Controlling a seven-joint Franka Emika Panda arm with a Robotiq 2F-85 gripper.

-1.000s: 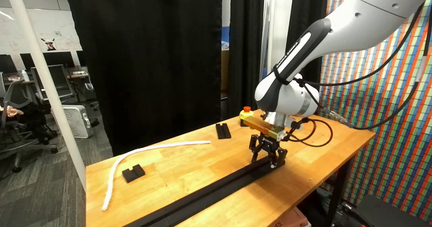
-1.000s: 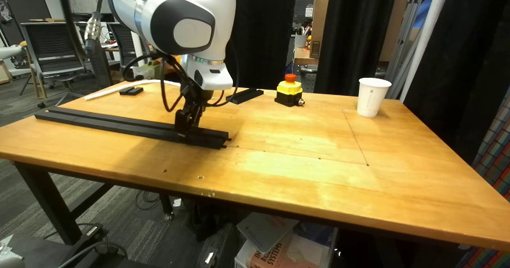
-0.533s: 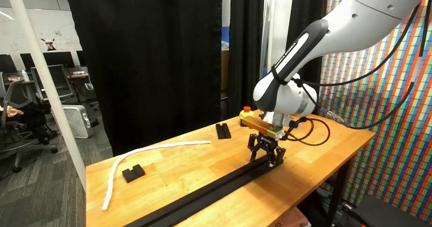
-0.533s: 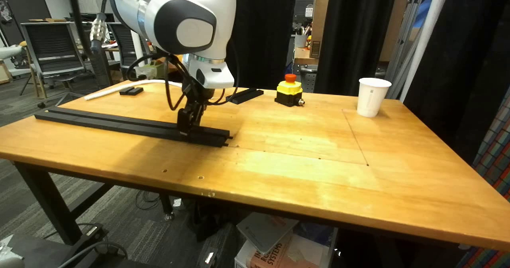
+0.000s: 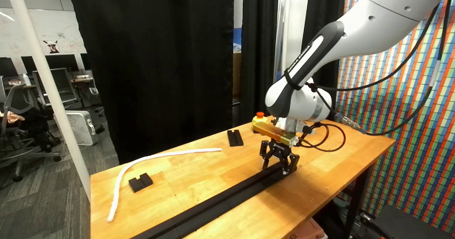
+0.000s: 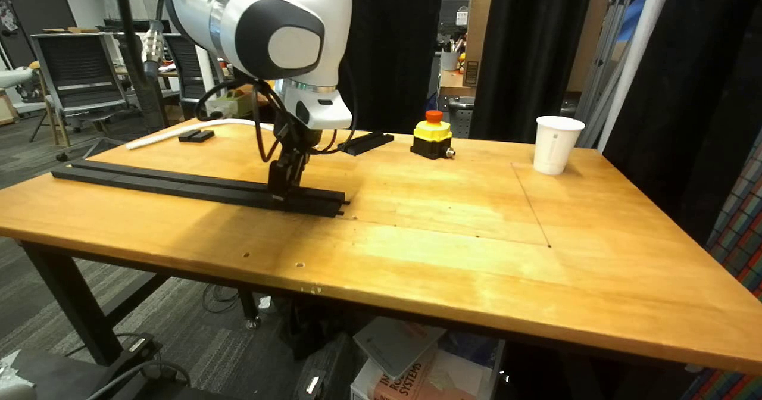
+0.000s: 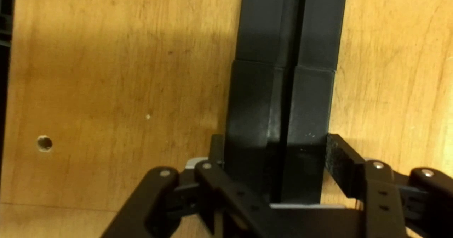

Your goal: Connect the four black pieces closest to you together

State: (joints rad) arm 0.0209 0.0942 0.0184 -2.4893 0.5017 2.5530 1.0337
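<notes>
Wooden table [image 6: 476, 293], top drilled in places. White strip [image 5: 170, 154], bent into a curve; a grooved black block [image 5: 137, 185] lies just inside the bend. Another grooved black block [image 5: 231, 138], near a red-capped, yellow-and-black emergency-stop button [image 6: 432, 132]. White paper cup [image 6: 555, 145], stands upright. Beyond the table: black curtain [image 5: 153, 72], white box fan [image 5: 78, 126], mesh-backed office chair [image 6: 80, 69]. Below the table: book [image 6: 417, 379], lettered SYSTEMS.

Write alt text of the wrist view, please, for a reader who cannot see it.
The end effector grips a grooved black piece by its two sides. The piece meets another black piece end to end; wooden tabletop shows on either side.
</notes>
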